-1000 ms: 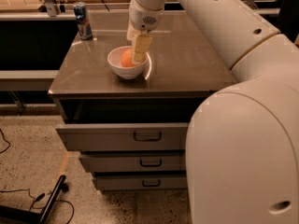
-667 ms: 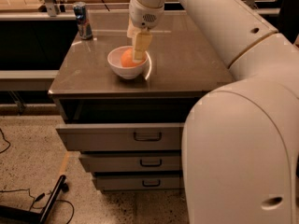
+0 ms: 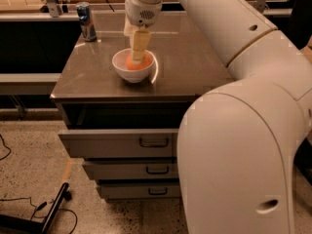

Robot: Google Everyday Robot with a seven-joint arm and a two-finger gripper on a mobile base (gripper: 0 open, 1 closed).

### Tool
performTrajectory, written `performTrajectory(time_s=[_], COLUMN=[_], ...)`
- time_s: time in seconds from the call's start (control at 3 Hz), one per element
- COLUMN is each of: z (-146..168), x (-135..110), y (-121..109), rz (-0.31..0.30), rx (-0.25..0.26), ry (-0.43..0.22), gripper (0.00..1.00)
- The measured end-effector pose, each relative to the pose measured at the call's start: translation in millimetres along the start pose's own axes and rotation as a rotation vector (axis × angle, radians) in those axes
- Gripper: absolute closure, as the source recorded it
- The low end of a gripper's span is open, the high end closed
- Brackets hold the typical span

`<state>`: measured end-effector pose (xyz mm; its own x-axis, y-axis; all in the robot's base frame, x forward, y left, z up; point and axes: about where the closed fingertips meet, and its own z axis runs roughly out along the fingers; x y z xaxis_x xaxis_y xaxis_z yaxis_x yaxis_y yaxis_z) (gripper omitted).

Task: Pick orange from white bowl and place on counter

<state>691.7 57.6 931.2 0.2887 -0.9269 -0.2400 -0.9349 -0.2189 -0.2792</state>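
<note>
That tool (image 3: 138, 56) is still above the bowl (image 3: 122, 63), hanging straight from the wrist, its pale yellow tip right over the orange (image 3: 138, 66). The orange sits in the bowl's hollow, its sides and lower part showing around the tip. So the fruit lies directly under the tool, not off to one side. It is round, with no long axis to line up with, and there is only the one arm to do the work. Whether the tool has closed on the orange I cannot tell from where I stand; it hides its own grip.

A second ago the tool stood toward the right side of the bowl and more of the orange showed to its left. Now it has shifted left, over the fruit. The bowl has not moved on the counter (image 3: 190, 65).

My guess is the next move is down, to close on the orange, and there is bare counter to the right for setting down. A can (image 3: 87, 21) stands at the far left corner, well apart.
</note>
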Motion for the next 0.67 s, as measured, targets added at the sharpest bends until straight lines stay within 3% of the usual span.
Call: performTrajectory(time_s=[0.67], z=[11.5], x=[2.9], y=[1.8], rz=[0.011], rx=[-0.023], ry=[0.011], gripper=[0.39])
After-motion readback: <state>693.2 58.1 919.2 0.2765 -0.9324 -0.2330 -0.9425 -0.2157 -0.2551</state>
